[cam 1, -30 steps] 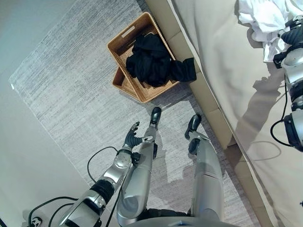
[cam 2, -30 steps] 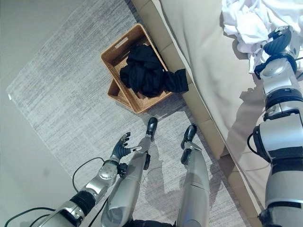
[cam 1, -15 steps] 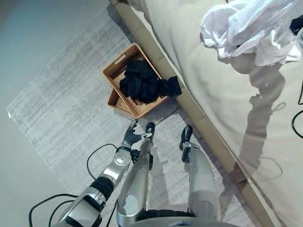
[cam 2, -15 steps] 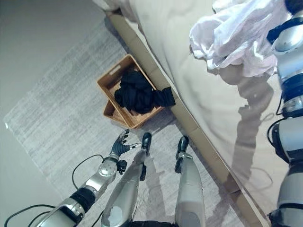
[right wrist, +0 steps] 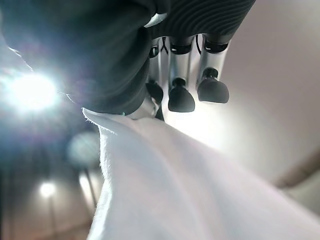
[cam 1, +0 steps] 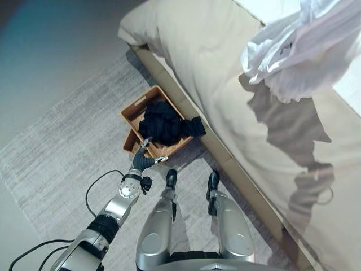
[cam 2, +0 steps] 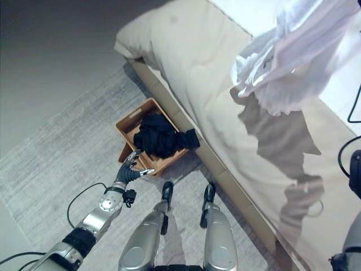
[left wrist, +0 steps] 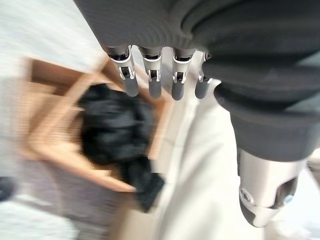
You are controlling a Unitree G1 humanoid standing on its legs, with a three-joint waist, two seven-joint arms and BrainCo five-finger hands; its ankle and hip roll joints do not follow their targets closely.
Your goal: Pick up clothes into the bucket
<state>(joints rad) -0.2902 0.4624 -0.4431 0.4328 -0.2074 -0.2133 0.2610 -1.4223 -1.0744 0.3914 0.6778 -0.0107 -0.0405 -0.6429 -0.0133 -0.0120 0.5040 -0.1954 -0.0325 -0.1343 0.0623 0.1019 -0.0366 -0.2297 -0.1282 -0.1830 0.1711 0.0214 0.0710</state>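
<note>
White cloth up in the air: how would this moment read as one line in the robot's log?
white garment: lifted above bed | right hand: shut on white garment | left hand: open, moving by basket | black clothes: in basket

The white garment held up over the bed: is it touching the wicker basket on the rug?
Apart. In the left eye view the white garment hangs high over the bed, far from the wicker basket beside it.

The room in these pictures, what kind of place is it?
Most likely a bedroom at home. A bed with beige bedding runs along a grey rug, a wicker basket of black clothes sits beside it, and a white garment hangs lifted above the bedding.
</note>
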